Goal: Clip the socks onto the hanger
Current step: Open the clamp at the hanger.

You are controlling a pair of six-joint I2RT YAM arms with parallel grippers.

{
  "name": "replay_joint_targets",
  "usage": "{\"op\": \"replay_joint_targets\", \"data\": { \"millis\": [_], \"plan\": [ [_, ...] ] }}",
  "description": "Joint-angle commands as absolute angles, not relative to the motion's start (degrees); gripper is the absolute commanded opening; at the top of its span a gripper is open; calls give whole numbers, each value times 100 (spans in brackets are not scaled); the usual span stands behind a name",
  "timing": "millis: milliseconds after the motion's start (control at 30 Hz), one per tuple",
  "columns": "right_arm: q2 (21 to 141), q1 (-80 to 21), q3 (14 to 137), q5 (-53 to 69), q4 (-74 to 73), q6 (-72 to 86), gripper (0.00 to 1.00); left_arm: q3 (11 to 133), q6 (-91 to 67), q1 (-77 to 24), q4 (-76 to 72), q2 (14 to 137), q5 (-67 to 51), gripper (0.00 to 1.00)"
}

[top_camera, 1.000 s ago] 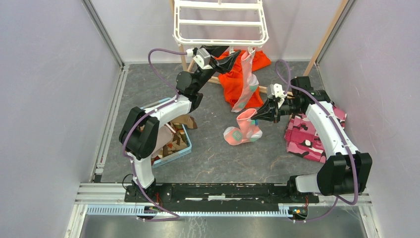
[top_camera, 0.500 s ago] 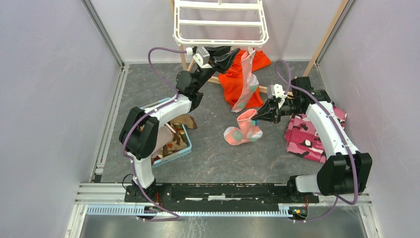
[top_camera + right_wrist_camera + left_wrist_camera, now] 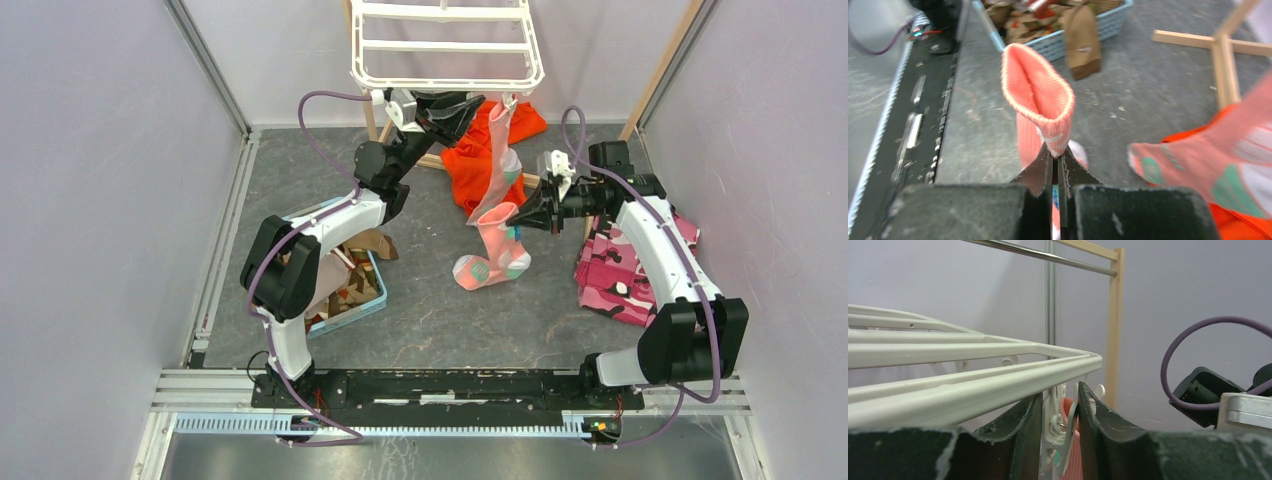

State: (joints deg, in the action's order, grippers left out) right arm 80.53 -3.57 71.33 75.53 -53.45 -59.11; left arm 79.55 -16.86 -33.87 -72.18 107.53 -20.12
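The white hanger (image 3: 445, 60) hangs at the back, and its rail fills the left wrist view (image 3: 973, 375). One pink sock with teal patches (image 3: 497, 165) hangs from a clip on its front right edge. My left gripper (image 3: 474, 106) is up at that edge, its jaws pressed on both sides of a white clip (image 3: 1058, 415). My right gripper (image 3: 522, 213) is shut on the cuff of a second pink sock (image 3: 492, 250), which it holds up with the toe on the floor. The cuff gapes open above the shut jaws in the right wrist view (image 3: 1040, 95).
A blue basket (image 3: 375, 290) with several socks sits by the left arm, and a brown sock (image 3: 375, 245) hangs over its rim. The orange garment (image 3: 470, 165) lies under the hanger. The pink camouflage cloth (image 3: 625, 270) lies at the right. The wooden stand (image 3: 655, 75) stands behind.
My right gripper has lifted the pink sock's cuff up and back toward the hanger. My left gripper has risen slightly to the hanger's edge.
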Motion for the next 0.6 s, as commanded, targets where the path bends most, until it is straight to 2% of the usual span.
{"op": "replay_joint_targets", "data": {
  "millis": [0,67,267,567],
  "plan": [
    [7538,-330,6760,6779,-2074,-2798,0,8246,-2310,-3367,-7392,10761,-2088,2],
    [7266,-339,6478,6514,-848,-1960,0,8238,-2421,-3357,-7392,10761,-2039,2],
    [7525,-563,6788,6057,93,-912,0,8218,-2678,-3335,-7374,10744,-1933,2],
    [7582,-1149,6862,4875,803,-220,0,8209,-2867,-3322,-7482,10771,-1929,2]
  ]
}}
